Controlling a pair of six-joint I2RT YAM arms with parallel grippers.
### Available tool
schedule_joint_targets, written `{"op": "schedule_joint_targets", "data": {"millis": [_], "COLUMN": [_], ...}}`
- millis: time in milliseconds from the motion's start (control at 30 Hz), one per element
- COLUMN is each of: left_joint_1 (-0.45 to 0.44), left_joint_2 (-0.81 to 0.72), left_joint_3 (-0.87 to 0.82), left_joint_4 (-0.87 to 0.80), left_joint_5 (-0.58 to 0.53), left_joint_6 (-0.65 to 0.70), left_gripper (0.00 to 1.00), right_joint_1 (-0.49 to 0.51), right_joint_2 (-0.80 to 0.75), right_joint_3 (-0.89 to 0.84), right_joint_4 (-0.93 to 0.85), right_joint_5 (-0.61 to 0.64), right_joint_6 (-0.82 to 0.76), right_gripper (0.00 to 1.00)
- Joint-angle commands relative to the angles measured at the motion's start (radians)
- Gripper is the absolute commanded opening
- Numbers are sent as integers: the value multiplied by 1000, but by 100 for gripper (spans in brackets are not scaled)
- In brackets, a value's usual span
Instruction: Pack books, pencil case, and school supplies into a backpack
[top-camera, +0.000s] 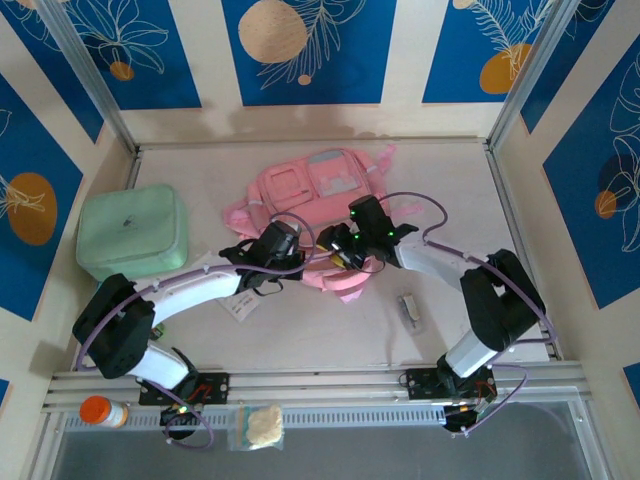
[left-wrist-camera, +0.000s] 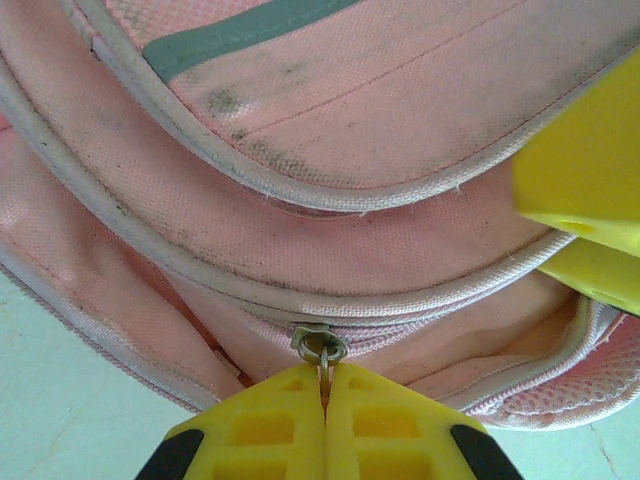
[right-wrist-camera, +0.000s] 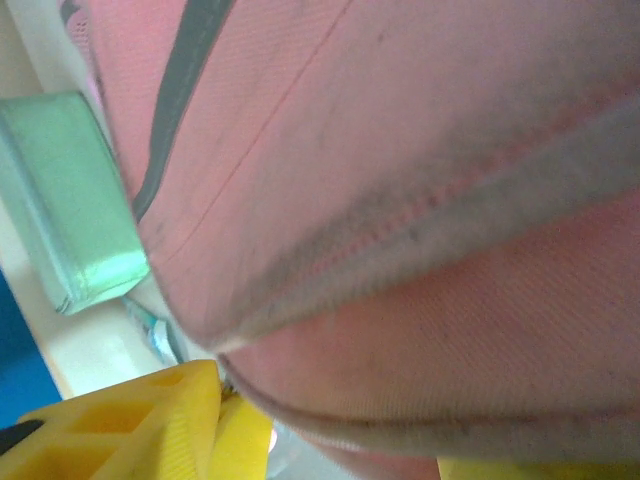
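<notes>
Left gripper (left-wrist-camera: 325, 395), clamped on the zipper pull (left-wrist-camera: 320, 350) of the backpack (left-wrist-camera: 350, 100), could slip off, I reckon: my right gripper (top-camera: 347, 257) beside it stands open, bracing nothing.

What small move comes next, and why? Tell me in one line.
Probably the left gripper should draw the zipper pull along its track. Its jaws are shut on the pull, the backpack's zip seems parted only to one side of the slider, and the right gripper stands open beside it, so the mouth looks too small.

Backpack (right-wrist-camera: 420, 200) blurred; oblong item (top-camera: 409, 309) too small.
</notes>
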Motion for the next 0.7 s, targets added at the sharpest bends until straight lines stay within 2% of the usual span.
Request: {"op": "schedule_joint_targets", "data": {"millis": [0, 100, 233, 400, 533, 667], "left_joint_1": [4, 6, 5, 13, 52, 87], "left_joint_2": [-12, -11, -10, -9, -13, -57], "left_joint_3": [11, 13, 6, -6, -27, -69], "left_joint_4": [35, 22, 18, 9, 11, 55], "left_joint_5": [6, -10, -27, -79, -102, -136], "left_joint_6": [-11, -5, -1, 13, 35, 69], "left_gripper": [0, 0, 0, 0, 0, 0], "right_joint_1": [15, 10, 5, -7, -30, -52], "right_joint_2": [28, 29, 22, 25, 25, 8], "right_joint_3": [38, 69, 106, 128, 148, 152], "right_joint_4": [31, 17, -25, -53, -85, -124], "right_joint_5": [85, 100, 112, 99, 82, 74], "right_joint_6": [29, 3, -39, -84, -123, -167], "right_gripper": [52, 44, 24, 7, 0, 0]}}
